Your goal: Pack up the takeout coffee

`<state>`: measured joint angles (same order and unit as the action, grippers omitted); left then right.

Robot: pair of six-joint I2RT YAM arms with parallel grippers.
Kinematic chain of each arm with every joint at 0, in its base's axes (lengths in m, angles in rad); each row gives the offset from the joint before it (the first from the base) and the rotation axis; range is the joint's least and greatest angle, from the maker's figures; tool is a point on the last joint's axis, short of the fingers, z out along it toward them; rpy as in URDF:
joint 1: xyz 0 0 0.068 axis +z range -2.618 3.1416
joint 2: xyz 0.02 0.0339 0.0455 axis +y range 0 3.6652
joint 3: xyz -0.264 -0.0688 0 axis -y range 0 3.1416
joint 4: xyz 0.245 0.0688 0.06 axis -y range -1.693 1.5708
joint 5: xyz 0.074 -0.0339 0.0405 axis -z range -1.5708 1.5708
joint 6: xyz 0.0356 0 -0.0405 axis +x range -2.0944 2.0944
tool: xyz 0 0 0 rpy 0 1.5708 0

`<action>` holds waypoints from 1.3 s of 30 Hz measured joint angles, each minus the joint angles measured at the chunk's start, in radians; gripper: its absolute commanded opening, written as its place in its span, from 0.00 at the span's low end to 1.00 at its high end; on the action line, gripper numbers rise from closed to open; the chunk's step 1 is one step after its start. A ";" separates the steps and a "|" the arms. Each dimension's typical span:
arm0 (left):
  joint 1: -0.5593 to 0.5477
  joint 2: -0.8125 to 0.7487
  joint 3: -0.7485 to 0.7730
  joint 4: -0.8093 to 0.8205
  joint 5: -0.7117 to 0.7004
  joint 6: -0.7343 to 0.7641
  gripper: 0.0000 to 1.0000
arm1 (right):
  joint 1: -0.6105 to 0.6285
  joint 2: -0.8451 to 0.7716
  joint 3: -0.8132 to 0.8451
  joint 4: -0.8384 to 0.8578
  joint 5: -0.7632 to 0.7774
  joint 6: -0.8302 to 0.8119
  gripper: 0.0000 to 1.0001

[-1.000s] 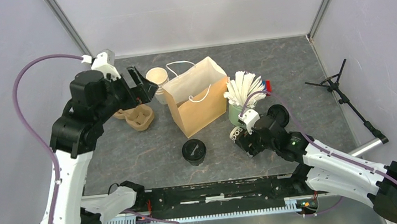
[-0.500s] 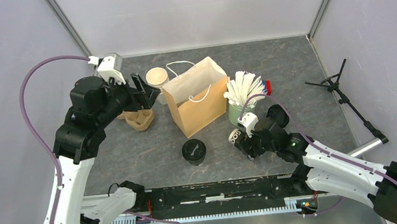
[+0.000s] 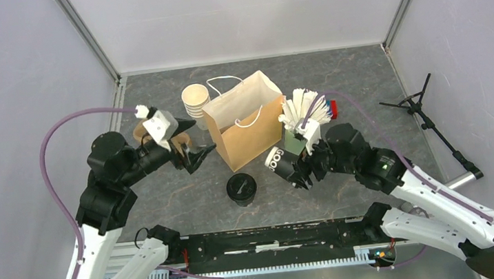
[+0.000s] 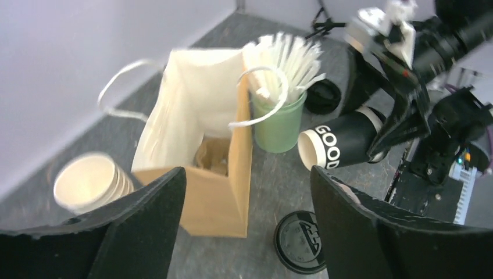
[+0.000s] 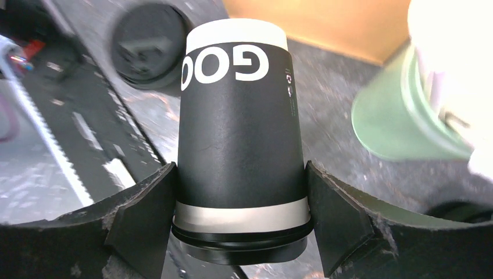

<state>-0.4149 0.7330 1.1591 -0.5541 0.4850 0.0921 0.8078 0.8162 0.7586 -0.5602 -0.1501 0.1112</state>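
Note:
My right gripper (image 3: 292, 169) is shut on one takeout coffee cup (image 3: 280, 161), a cream cup in a black sleeve. The cup lies on its side in the air, its black lid toward the gripper (image 5: 239, 167), and the fingers clamp the cup (image 5: 238, 133) near the lid. It hangs just right of the open brown paper bag (image 3: 243, 129), beside the bag's lower corner. A second lidded cup (image 3: 241, 189) stands upright on the table in front of the bag. My left gripper (image 3: 192, 142) is open with nothing in it, left of the bag (image 4: 203, 174), facing the held cup (image 4: 343, 139).
A green cup of white sticks (image 3: 301, 123) stands right of the bag. A stack of lidless cream cups (image 3: 195, 100) sits behind the bag's left side. A brown pulp cup carrier (image 3: 139, 132) is partly hidden by my left arm. A loose black lid (image 4: 322, 96) lies past the green cup.
My right gripper has lifted the cup off the table and carried it left toward the bag. My left arm has swung from the cup stack to the bag's left side.

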 measured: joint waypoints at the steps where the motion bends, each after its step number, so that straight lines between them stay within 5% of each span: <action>1: -0.005 -0.017 -0.021 0.034 0.043 0.039 0.88 | 0.000 0.003 0.036 -0.007 -0.024 0.005 0.76; 13: -0.171 0.003 -0.059 0.002 0.215 0.471 1.00 | 0.002 0.194 0.422 -0.040 -0.299 0.113 0.80; 24: -0.510 0.143 0.077 -0.176 -0.023 0.743 1.00 | 0.003 0.309 0.489 -0.024 -0.380 0.238 0.82; 39: -0.641 0.275 0.133 -0.240 -0.256 0.919 0.97 | 0.010 0.335 0.523 0.008 -0.418 0.296 0.83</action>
<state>-1.0561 1.0077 1.2919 -0.7940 0.2291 1.0107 0.8173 1.1511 1.2816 -0.5522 -0.5686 0.4076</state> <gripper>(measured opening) 0.988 0.824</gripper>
